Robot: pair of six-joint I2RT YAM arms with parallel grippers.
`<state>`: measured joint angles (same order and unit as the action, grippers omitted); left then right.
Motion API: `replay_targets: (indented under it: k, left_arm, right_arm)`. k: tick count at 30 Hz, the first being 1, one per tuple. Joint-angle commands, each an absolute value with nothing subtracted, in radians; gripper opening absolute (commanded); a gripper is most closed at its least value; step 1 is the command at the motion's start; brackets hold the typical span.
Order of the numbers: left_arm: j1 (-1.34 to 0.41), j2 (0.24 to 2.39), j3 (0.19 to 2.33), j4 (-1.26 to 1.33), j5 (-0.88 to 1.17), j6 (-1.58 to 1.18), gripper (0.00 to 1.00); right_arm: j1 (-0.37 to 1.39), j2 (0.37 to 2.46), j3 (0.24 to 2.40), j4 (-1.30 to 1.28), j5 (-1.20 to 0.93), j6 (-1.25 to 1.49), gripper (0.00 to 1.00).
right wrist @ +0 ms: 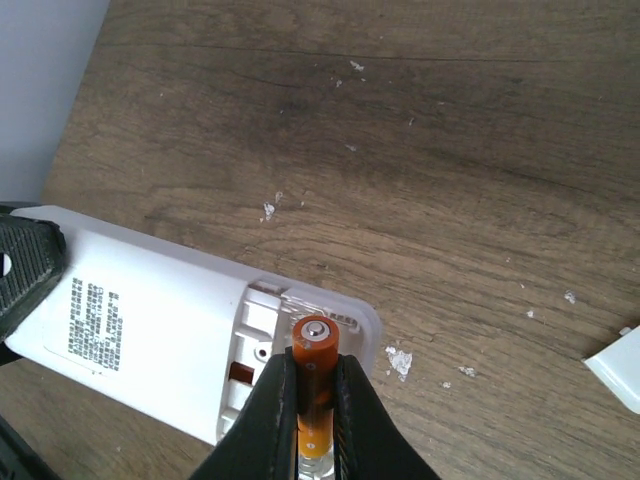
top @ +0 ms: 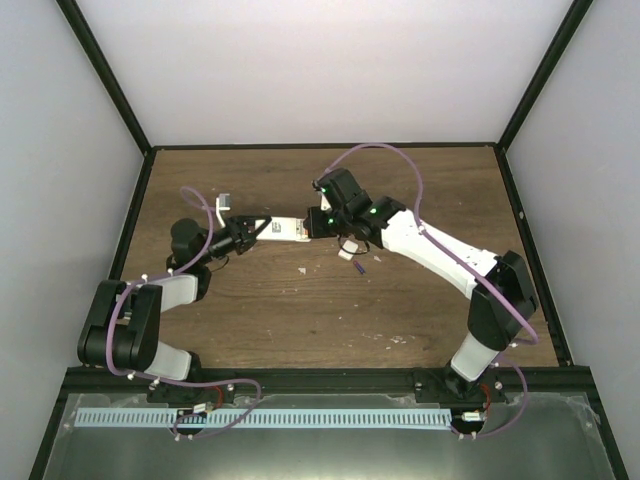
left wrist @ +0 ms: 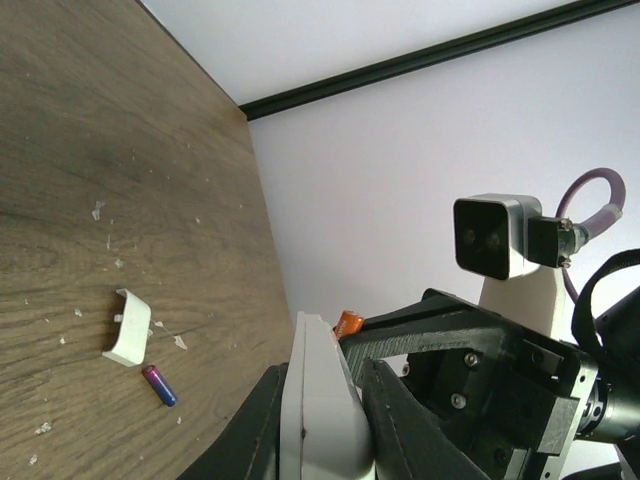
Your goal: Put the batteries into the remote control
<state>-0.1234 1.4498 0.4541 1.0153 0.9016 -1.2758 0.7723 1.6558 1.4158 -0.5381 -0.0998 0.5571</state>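
My left gripper (top: 262,228) is shut on the white remote control (top: 290,229) and holds it back side up above the table; its edge shows in the left wrist view (left wrist: 318,400). My right gripper (right wrist: 314,385) is shut on the orange battery (right wrist: 314,372), tip just over the remote's open battery bay (right wrist: 268,335). The orange battery's end also peeks past the remote in the left wrist view (left wrist: 348,324). The purple battery (left wrist: 159,385) lies on the wood, also seen from the top (top: 358,267).
The small white cover piece (left wrist: 128,327) lies on the table next to the purple battery, also in the top view (top: 345,256) and at the right wrist view's edge (right wrist: 618,367). Pale wood chips are scattered about. Black frame posts edge the table.
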Motion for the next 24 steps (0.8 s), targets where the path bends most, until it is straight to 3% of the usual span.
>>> replay_targets:
  k: [1,24]
  left_arm:
    - [-0.127,1.436,0.461,1.064,0.909,-1.269,0.00]
    - [-0.127,1.434,0.474,1.075,0.884,-1.270,0.00]
  right_arm:
    - [0.779,1.647,1.481,-0.548,-0.057,0.540,0.01]
    - [0.799,1.663,1.432,-0.581,-0.038,0.537,0.01]
